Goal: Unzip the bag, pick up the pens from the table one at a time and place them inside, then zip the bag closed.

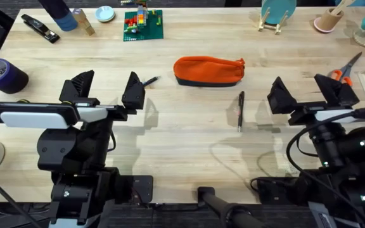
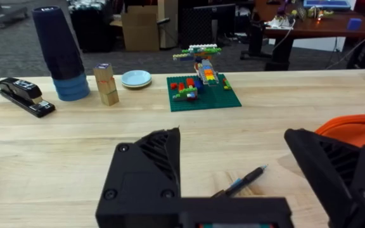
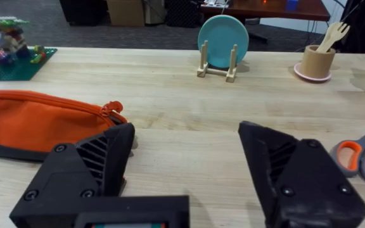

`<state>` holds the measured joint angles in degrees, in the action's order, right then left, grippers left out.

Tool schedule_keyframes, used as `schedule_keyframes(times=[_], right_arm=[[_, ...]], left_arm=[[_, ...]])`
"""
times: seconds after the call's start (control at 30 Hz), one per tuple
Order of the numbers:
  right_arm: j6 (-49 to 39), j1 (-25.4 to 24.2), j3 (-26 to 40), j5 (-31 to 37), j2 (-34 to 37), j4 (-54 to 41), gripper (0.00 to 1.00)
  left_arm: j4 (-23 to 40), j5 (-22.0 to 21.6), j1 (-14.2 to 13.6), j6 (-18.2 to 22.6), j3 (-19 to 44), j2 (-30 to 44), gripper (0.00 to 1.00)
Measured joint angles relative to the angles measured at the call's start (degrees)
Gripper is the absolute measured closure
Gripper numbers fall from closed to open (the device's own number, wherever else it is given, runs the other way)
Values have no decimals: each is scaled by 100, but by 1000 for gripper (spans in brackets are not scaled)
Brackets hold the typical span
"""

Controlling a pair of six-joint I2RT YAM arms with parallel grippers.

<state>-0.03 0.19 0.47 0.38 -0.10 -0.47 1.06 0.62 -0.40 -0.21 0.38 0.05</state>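
Between our two black pincers lies the work. Our left pincer point(image 1: 106, 88) stands wide open and empty, just short of one slim black pen point(image 1: 149, 81); our right pincer point(image 1: 312, 92) gapes likewise, holding nothing. A second slim black pen point(image 1: 240, 111) lies near it on the pale wooden desk point(image 1: 189, 145). Farther out, the oblong orange fabric pouch point(image 1: 209, 70) rests zipped, its pull toward the right, handy, we judge, for that arm to start.
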Motion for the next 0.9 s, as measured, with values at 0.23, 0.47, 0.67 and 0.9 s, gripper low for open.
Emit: schedule_keyframes(times=[0.23,0.47,0.67,0.9], right_arm=[[0,0,0,-2,0,0,6],[0,0,0,-2,0,0,6],[0,-2,0,0,0,7,5],[-2,-11,13,0,11,-14,5]], left_arm=[[0,-2,0,0,0,0,6],[0,-2,0,2,0,0,5],[0,-1,0,20,0,0,7],[0,95,0,24,11,0,7]])
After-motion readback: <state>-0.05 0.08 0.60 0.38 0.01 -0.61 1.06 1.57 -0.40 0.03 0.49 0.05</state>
